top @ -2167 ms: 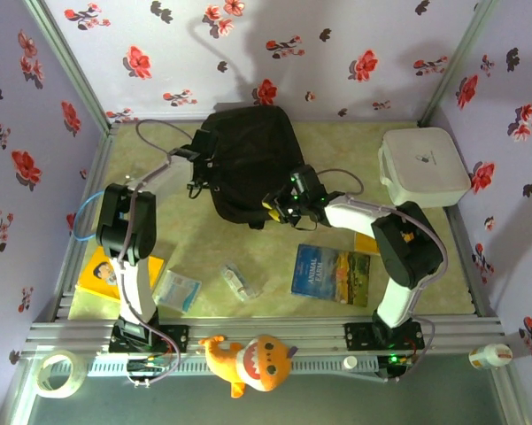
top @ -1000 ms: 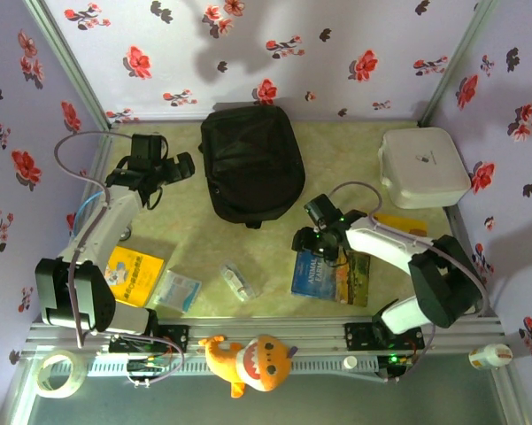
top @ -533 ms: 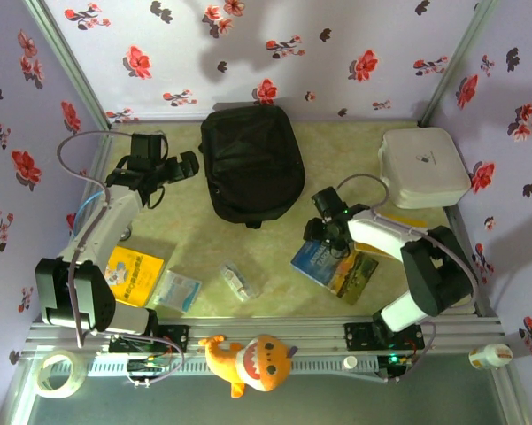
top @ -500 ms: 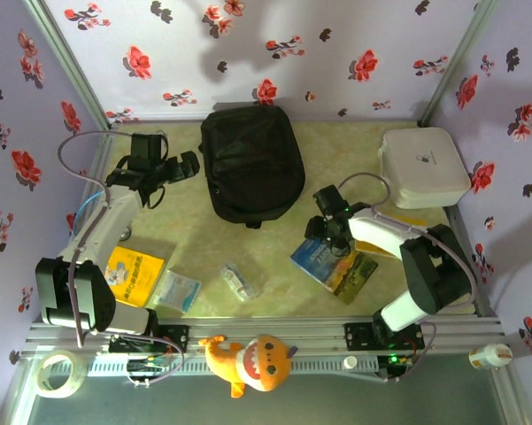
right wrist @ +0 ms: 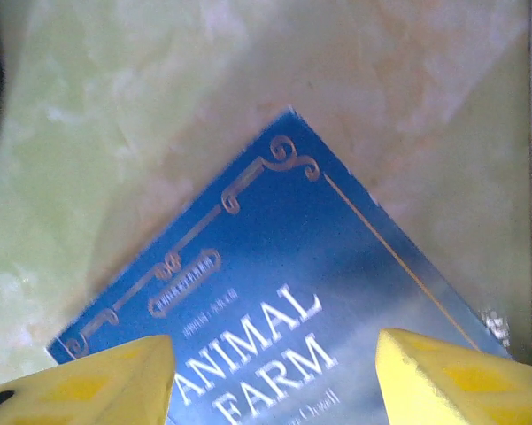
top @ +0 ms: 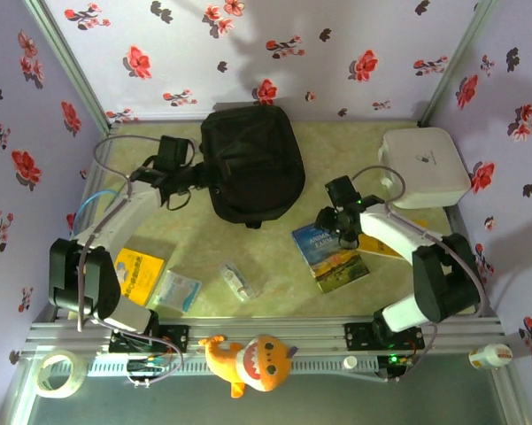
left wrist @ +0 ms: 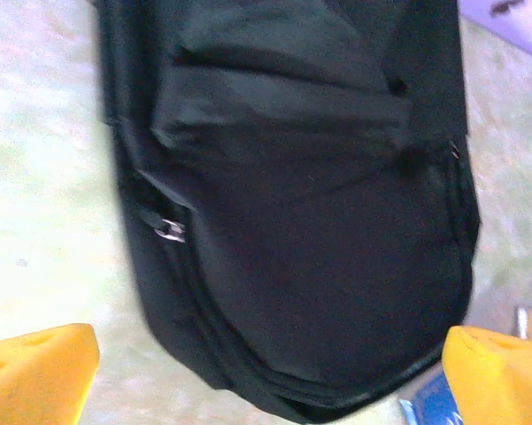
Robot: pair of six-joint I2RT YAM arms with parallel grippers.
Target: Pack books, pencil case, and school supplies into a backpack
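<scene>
Left hand [top: 196, 175]: wide apart and empty, just beside the left flank of the backpack [top: 252, 164].
Left wrist view: we see a metal zipper pull [left wrist: 170, 230] on the black fabric, which is too small to make out from above.
Right hand [top: 335, 227]: half apart over the far corner of the blue book [top: 330, 257]; we cannot tell if it touches.
Right wrist view: we read "ANIMAL FARM" on the cover.
Top view: the pencil case [top: 239, 282] lies on the desk [top: 186, 235], left of the blue book; a yellow book [top: 139, 273] lies further left.

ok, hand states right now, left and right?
Left hand: open, nothing in it, facing the backpack.
Right hand: open, fingers spread over the blue book; whether they touch it cannot be told.
</scene>
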